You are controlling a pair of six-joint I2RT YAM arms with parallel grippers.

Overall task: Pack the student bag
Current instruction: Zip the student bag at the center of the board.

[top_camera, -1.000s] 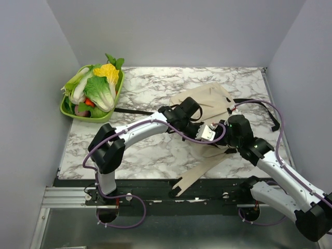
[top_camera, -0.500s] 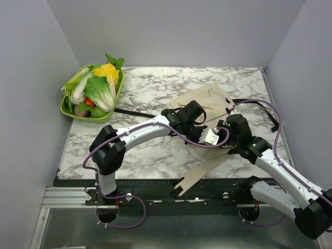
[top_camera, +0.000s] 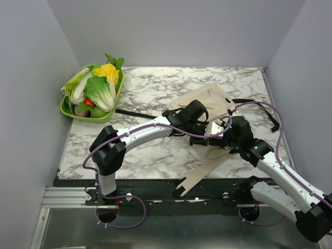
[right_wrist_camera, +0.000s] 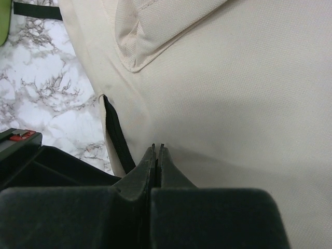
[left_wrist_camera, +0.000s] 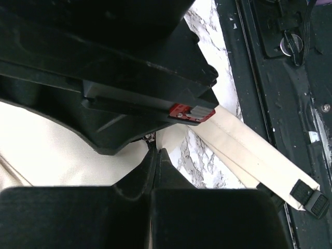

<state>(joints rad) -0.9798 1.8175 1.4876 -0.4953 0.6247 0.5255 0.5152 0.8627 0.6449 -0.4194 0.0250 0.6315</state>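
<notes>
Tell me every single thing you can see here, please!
student bag: one, beige with black trim, flat on the table's right half
long straps: two, beige with black tips, over the near edge
black strap: one, black, between basket and bag
basket: one, green, far left corner
vegetables: a heap, green, white, yellow, in the basket
table: one, grey-veined white marble
cables: purple, along both arms
left gripper: one, black, shut, at the bag
right gripper: one, black, shut, tips on the bag's cloth
</notes>
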